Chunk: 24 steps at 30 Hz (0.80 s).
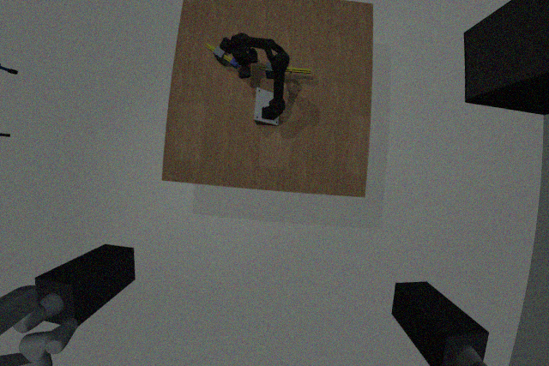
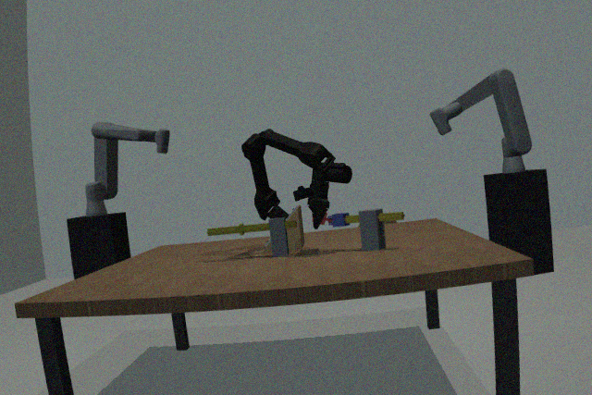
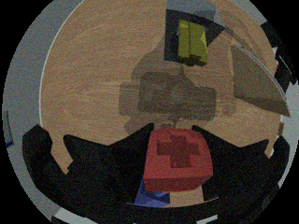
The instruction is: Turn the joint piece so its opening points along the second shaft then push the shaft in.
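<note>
The red joint piece (image 3: 178, 181) (image 2: 323, 219) has a cross-shaped opening that faces toward the second shaft's near end; whether it points exactly along it I cannot tell. My gripper (image 3: 174, 129) (image 2: 316, 225) is shut on the red piece, one finger on each side. The blue part (image 3: 153, 199) (image 2: 339, 219) behind it joins the yellow first shaft (image 2: 392, 216) (image 1: 209, 46), held in a grey block (image 2: 370, 231). The yellow second shaft (image 2: 227, 230) (image 1: 301, 70) (image 3: 192, 41) runs through the second grey block (image 2: 277, 240). A gap separates its end from the red piece. The hinges are mostly hidden.
A tan upright panel (image 2: 296, 232) (image 3: 252, 81) stands close beside the second block. The arm's pale base plate (image 1: 262, 97) is on the wooden table (image 1: 213, 141). Grey arms (image 2: 105, 166) (image 2: 513, 113) stand on black pedestals (image 2: 97, 242) (image 2: 518, 218) beyond the table.
</note>
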Each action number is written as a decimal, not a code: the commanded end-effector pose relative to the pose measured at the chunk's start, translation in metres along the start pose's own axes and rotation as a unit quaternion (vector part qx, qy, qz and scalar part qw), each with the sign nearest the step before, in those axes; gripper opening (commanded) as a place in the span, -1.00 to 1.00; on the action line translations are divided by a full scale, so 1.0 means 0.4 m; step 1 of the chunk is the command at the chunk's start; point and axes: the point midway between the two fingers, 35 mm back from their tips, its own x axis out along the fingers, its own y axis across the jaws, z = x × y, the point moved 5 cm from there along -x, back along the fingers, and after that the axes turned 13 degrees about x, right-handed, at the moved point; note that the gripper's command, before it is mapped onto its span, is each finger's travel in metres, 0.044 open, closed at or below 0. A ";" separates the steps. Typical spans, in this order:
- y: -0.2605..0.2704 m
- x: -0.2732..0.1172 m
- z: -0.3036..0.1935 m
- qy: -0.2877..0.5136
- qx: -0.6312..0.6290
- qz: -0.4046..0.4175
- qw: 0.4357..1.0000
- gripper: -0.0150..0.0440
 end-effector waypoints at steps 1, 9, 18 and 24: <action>0.000 0.001 0.000 -0.001 -0.002 0.001 1.000 0.12; 0.000 0.000 0.000 0.000 0.000 0.000 1.000 0.01; 0.000 0.000 0.000 0.000 0.000 0.000 1.000 -0.49; 0.000 0.002 0.001 0.005 0.001 -0.002 1.000 -0.49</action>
